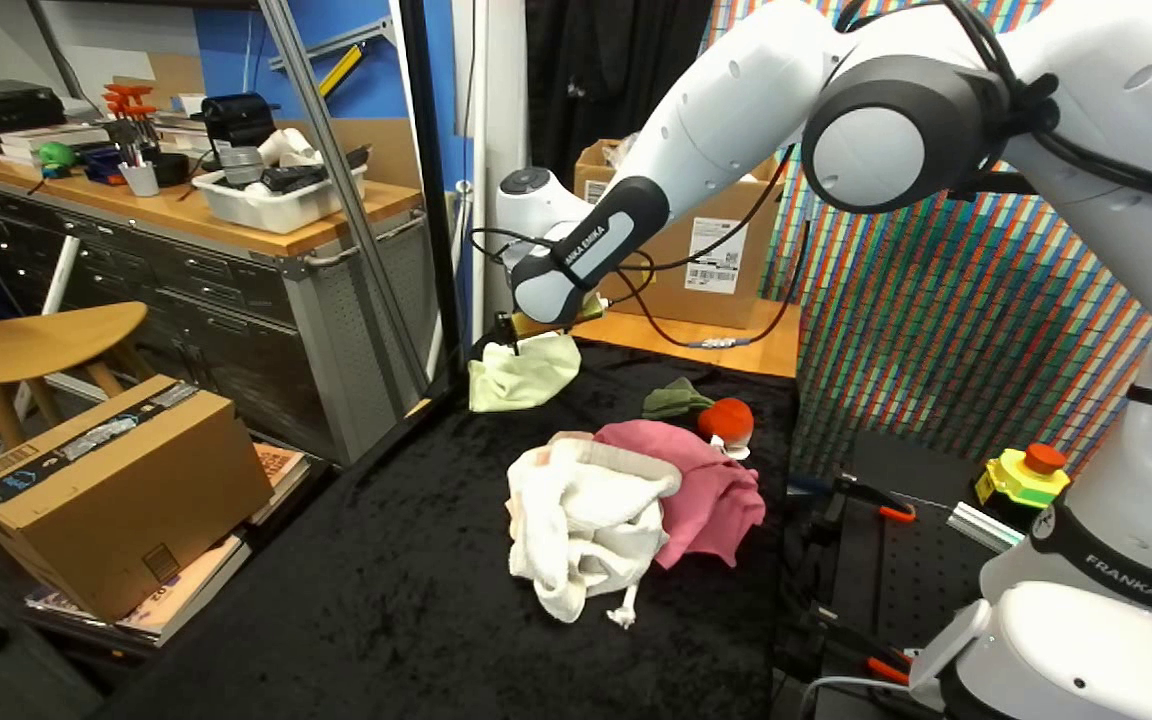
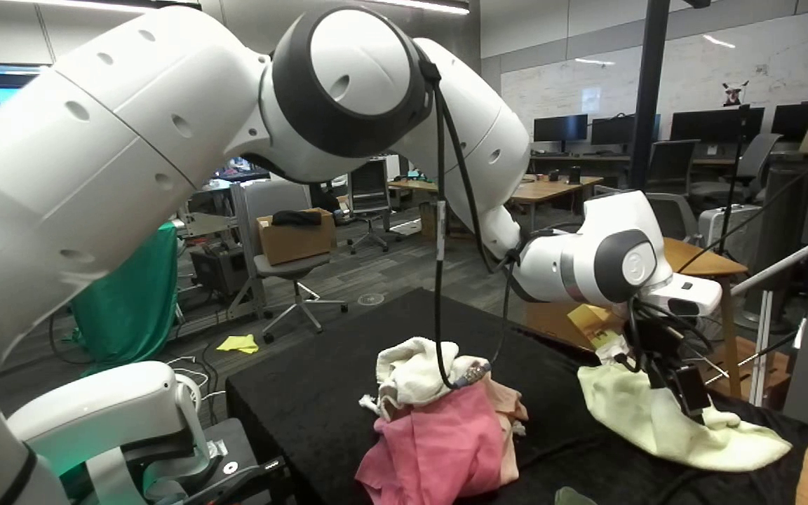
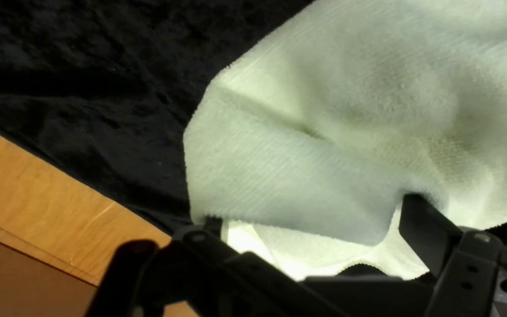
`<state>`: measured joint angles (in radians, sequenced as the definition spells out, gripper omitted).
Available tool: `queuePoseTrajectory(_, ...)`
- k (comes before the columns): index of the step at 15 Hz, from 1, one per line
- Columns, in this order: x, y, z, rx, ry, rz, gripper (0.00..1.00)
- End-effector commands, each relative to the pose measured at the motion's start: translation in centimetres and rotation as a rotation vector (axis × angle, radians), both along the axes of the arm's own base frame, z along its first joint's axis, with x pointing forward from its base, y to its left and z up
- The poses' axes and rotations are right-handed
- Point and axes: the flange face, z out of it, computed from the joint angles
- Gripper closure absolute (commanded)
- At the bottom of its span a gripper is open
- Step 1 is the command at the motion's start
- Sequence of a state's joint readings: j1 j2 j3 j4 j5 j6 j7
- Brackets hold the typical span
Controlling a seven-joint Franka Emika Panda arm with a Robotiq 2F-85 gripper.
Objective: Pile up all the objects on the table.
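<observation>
Lying fuzzy and creased on the black velvety table (image 2: 320, 382), right of the crumpled pink cloth (image 2: 432, 449) in an exterior view, the pale-yellow cloth (image 2: 656, 431) runs lengthwise from far left to near right. At its edge the gripper (image 3: 313, 211) stands wide-jawed, gripping nothing.

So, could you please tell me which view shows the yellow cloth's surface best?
The wrist view: the yellow cloth appears close up, folds and texture visible, though cropped. Both exterior views show it smaller, partly behind the jaws.
</observation>
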<state>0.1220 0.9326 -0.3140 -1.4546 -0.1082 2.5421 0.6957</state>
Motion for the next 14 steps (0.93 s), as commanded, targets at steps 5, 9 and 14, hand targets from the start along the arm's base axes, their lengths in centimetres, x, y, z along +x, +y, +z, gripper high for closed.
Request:
queuePoseTrajectory(5, 0.0, 0.5, -1.4, -0.002, -0.012, -0.030, 0.00)
queuePoseTrajectory(9, -2.5, 1.7, -2.7, 0.002, 0.052, -0.018, 0.00)
queuePoseTrajectory(14, -5.3, 3.1, -4.9, -0.004, 0.096, 0.000, 0.00)
